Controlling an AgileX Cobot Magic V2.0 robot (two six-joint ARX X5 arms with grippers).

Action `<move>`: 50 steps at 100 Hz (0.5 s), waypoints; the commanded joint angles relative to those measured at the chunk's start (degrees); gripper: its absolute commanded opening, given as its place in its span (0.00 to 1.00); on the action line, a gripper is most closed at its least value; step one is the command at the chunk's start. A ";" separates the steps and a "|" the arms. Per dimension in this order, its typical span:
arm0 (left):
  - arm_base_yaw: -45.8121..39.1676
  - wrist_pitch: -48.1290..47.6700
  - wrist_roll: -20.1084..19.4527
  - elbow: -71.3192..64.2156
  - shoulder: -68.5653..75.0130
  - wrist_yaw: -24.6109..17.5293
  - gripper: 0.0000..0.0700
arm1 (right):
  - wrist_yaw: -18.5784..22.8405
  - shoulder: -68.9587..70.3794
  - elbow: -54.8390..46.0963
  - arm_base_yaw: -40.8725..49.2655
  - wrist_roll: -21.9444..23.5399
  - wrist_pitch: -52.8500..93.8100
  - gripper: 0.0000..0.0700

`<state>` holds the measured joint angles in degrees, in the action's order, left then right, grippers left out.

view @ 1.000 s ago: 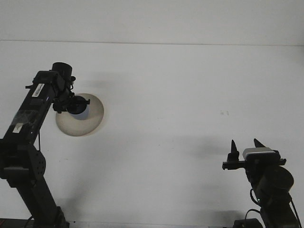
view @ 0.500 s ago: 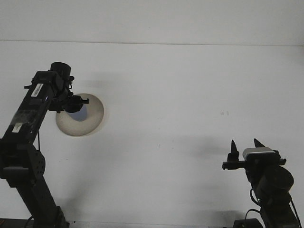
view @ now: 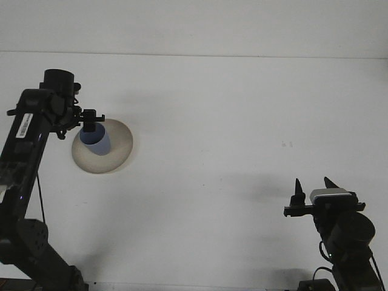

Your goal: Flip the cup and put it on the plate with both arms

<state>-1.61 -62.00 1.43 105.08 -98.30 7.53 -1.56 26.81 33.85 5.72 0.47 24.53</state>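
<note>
A blue cup [view: 96, 141] stands upright on the beige plate [view: 119, 145] at the left of the white table. My left gripper [view: 93, 123] hangs just above the cup's upper left rim, open, with one dark finger [view: 90, 125] overlapping the rim from this angle. I cannot tell whether that finger touches the cup. My right gripper [view: 314, 184] sits low at the right front, far from the plate. It points up and is open, with nothing between its two fingers.
The left arm [view: 27, 130] rises from the front left corner and leans over the plate's left side. The right arm's base [view: 345, 233] fills the front right corner. The table's far edge [view: 194, 54] meets a pale wall.
The left arm has pulled back to the left and upward. The cup, which the gripper mostly covered before, now shows fully on the plate. The right arm has not moved.
</note>
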 commanded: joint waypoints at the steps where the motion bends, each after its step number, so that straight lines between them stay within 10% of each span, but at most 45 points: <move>1: -0.02 -0.46 0.83 1.14 1.33 -0.09 0.50 | 0.04 0.13 0.63 0.15 1.01 -0.48 0.71; 50: 2.58 17.64 2.34 -25.31 33.66 -0.11 0.50 | 0.04 0.13 0.63 0.15 1.03 -0.46 0.71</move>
<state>0.43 -47.13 2.96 82.50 -67.92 7.49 -1.56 26.81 33.85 5.72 0.47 24.53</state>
